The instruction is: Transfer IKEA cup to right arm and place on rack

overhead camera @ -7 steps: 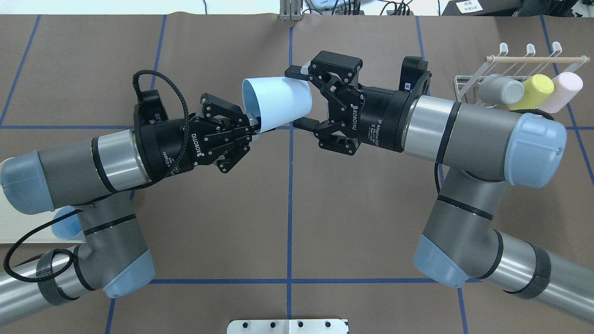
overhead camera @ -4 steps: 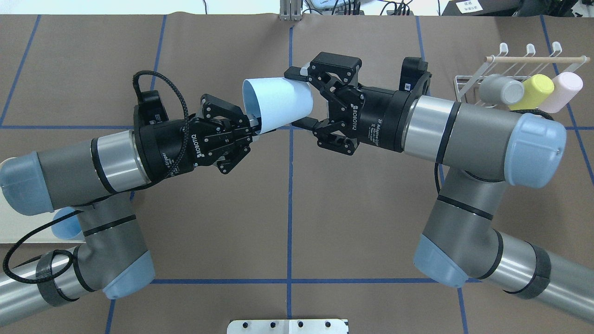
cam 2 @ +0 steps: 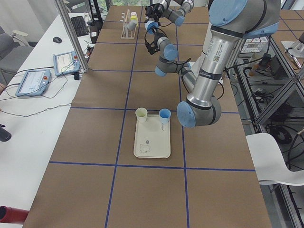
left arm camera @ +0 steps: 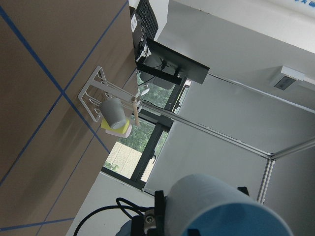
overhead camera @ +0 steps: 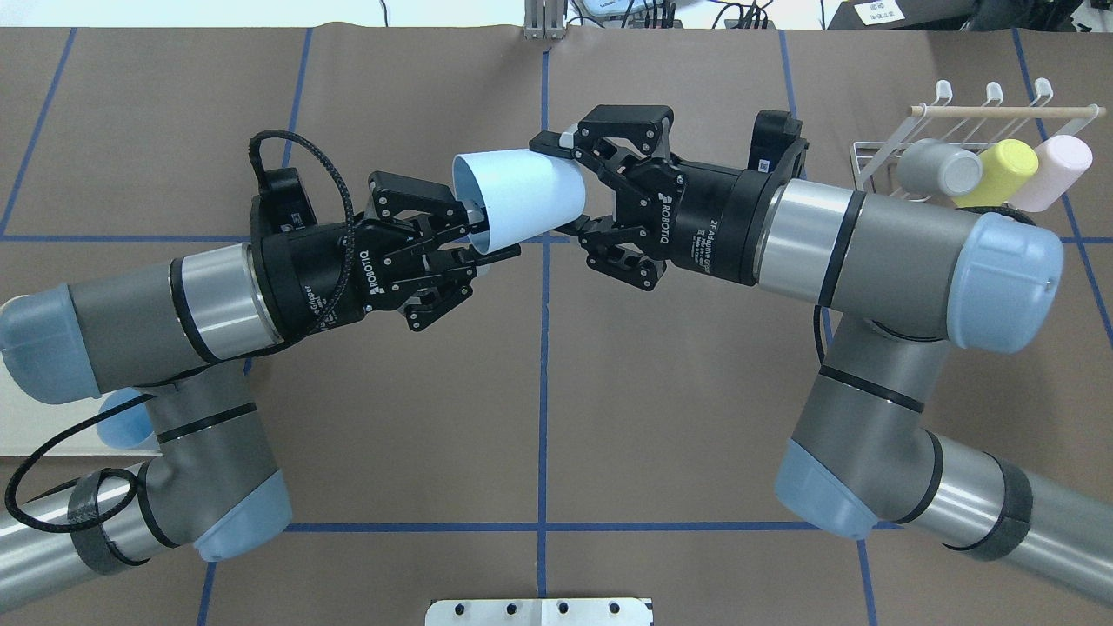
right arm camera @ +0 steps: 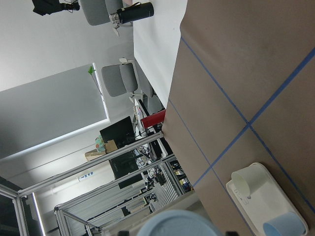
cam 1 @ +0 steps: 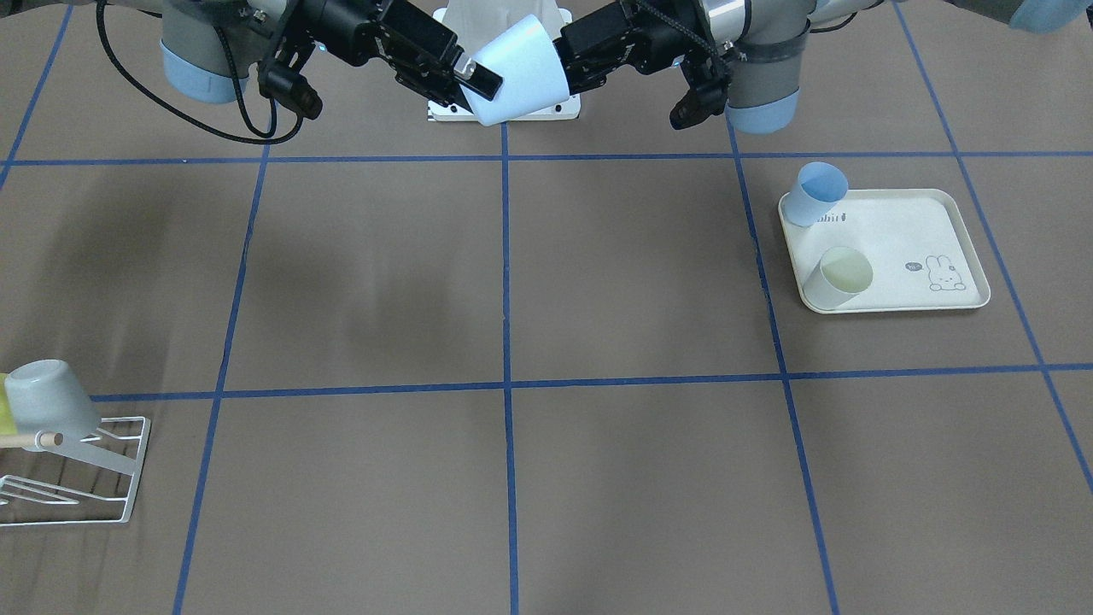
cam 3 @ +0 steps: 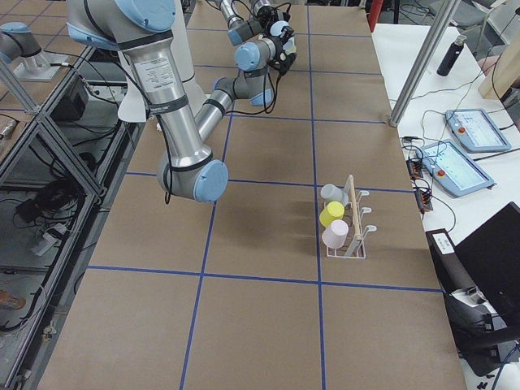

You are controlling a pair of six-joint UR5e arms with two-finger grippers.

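Nearest the robot, on its left side, a cream tray with a small rabbit print lies flat on the brown table, which is crossed by blue tape lines. Two cups stand mouth up on the tray: a small blue cup at one corner and a cream cup near the tray's edge.

Farther out, over the middle of the table, the two arms meet from opposite sides. Between them a pale blue IKEA cup is held in the air, lying on its side. Its open mouth faces the left arm and its base faces the right arm.

The right gripper is clamped across the cup near its base, with one finger on the far side of the wall and one on the near side. The left gripper sits at the cup's mouth with its fingers parted. One finger reaches inside the rim and the other lies just outside the wall. It does not pinch the cup.

Farthest away, at the table's right end, stands the white wire rack, with a pale wooden rod running through its upturned prongs. Three cups rest on it side by side: a grey cup, a yellow cup and a pink cup. The pale blue cup is well apart from the rack.
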